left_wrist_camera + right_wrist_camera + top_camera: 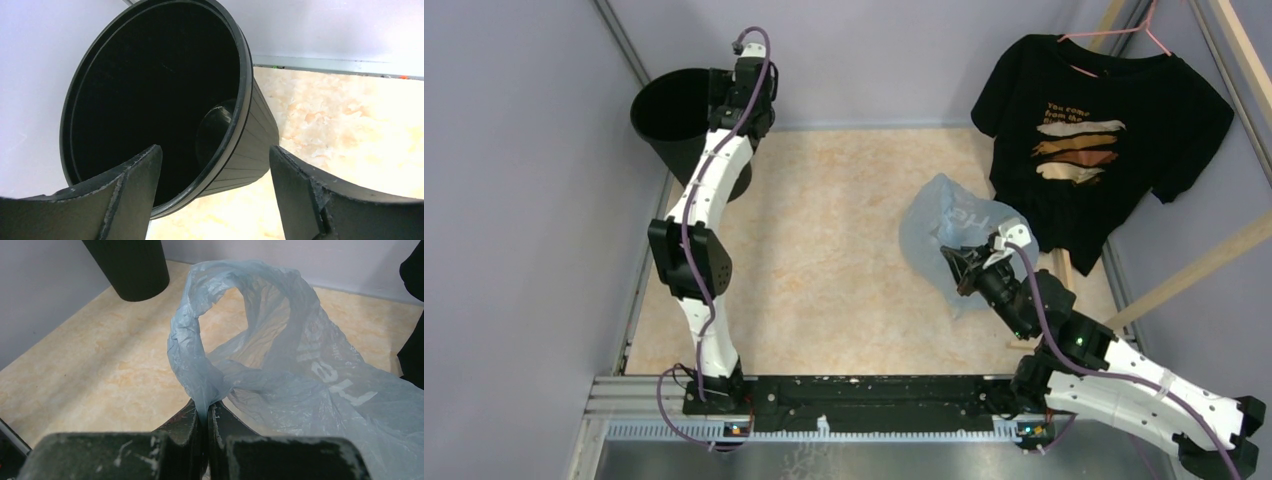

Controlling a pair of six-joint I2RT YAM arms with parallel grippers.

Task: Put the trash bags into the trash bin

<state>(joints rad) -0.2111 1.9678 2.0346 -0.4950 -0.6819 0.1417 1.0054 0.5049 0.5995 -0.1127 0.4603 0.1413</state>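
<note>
At my right claw [206,407], the jaws pinch a twisted fold of the trash bag [300,365]. The rest drapes toward the counter [75,365], well apart from the trash bin [669,110], where my left claw [215,150] gapes wide at the rim. I worry the thin film slips free mid-carry or snags the T-shirt [1104,120].

Trash bag [929,225]: thin, crinkly, translucent light blue with white lettering; centre right of the top view, crumpled, one handle loop raised (pinched by the right gripper [959,262]). Trash bin [664,155]: round, black, tapering, upright; upper left, well apart.
</note>
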